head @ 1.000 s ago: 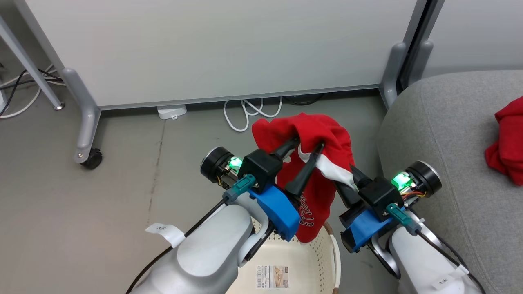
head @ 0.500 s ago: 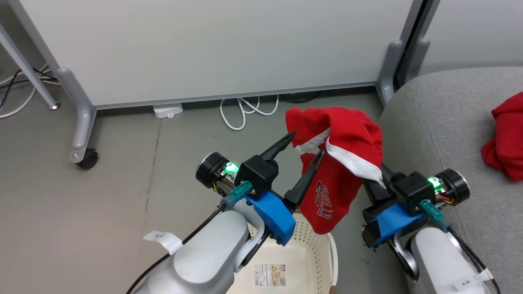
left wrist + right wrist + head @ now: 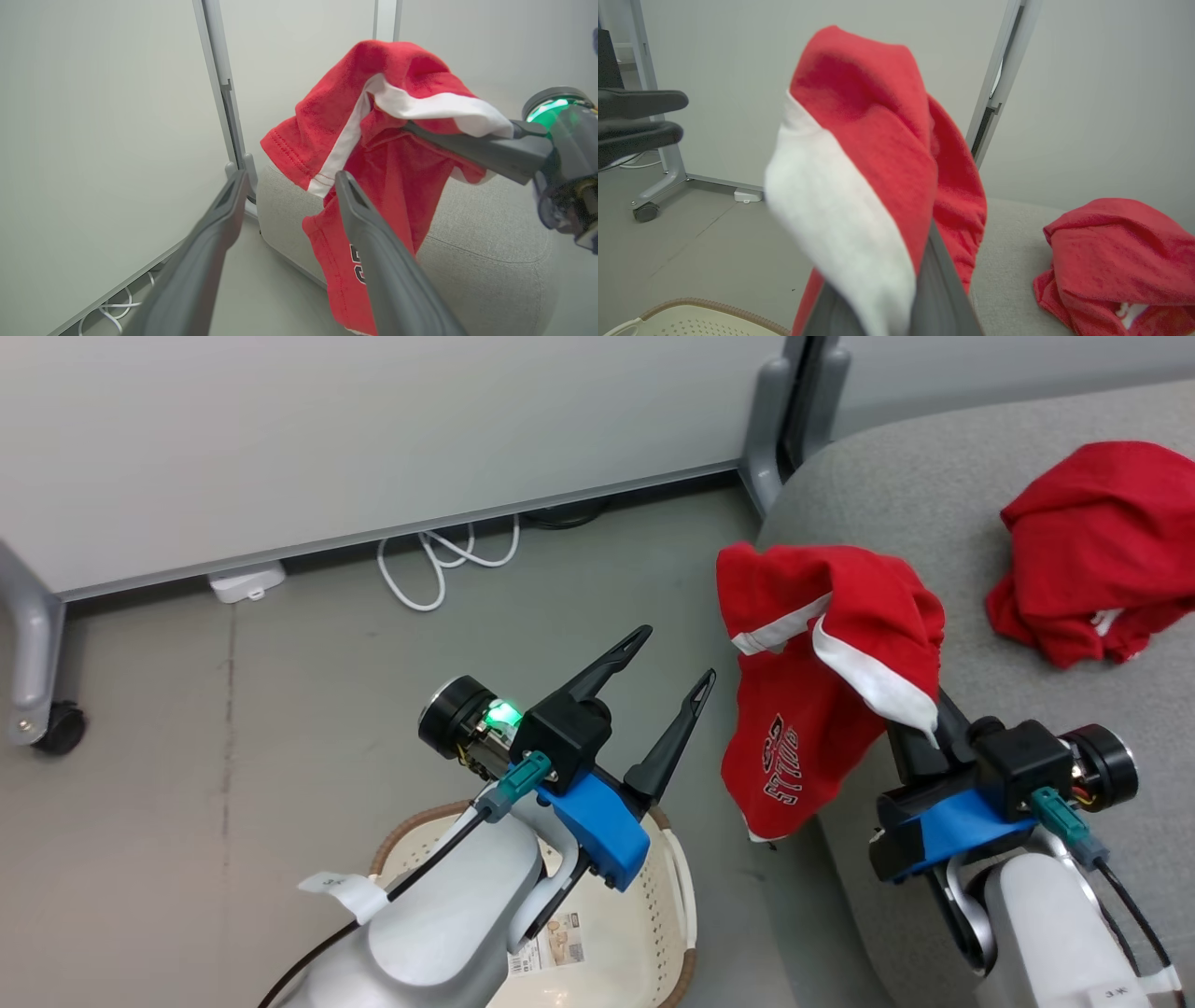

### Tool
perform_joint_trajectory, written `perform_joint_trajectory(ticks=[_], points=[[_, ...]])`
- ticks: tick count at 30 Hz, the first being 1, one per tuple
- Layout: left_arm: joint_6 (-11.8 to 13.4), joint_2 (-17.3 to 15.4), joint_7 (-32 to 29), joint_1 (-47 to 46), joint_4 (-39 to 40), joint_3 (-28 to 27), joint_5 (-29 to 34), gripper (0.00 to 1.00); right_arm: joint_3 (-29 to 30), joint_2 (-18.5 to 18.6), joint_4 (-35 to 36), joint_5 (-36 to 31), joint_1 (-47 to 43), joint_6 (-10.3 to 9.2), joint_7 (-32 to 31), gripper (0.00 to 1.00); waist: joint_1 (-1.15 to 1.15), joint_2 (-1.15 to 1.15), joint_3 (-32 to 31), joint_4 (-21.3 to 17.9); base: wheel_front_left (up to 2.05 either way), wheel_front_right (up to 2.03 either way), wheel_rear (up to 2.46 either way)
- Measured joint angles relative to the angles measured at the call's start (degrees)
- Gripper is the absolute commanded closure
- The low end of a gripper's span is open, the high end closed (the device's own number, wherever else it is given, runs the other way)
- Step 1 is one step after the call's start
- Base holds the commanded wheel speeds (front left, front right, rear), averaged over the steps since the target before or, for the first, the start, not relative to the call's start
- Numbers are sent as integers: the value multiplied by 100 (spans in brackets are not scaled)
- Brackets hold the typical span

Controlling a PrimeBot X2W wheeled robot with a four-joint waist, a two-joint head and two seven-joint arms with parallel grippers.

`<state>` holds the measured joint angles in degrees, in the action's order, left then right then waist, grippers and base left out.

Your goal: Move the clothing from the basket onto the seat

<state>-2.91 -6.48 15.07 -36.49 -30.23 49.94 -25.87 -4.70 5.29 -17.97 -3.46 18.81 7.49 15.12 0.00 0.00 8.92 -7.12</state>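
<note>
Soft bright-red hanging garment (image 3: pixel 822 616): broad white stripes and white hem trim, dark and white printed logo on the lower panel. Second crumpled red cloth garment (image 3: pixel 1092 541): same red, a glimpse of white trim at its lower edge. Large rounded fabric sofa (image 3: pixel 868 495): plain light grey. Perforated plastic basket (image 3: pixel 653 915): cream-white, regular dot pattern of holes, brown woven-look rim band. Left gripper (image 3: pixel 677 653): black fingers, blue bracket, green light. Smooth floor (image 3: pixel 280 691): dull grey.

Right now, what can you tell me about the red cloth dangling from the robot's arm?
The red garment is soft, knit-looking cloth with white trim and a dark and white printed logo low on it. It is bunched and draped over the right arm's shut fingers, hanging limp in the air at the grey sofa's edge. The open left fingers stand apart from it.
</note>
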Motion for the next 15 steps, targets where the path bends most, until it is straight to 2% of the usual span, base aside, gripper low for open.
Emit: perform_joint_trajectory(ticks=[15], points=[[-59, -70, 0, 0, 155, -4, 176, 0, 698, -123, 537, 71, -493, 0, 1, 100, 0, 0, 319, -932, 0, 0, 0]])
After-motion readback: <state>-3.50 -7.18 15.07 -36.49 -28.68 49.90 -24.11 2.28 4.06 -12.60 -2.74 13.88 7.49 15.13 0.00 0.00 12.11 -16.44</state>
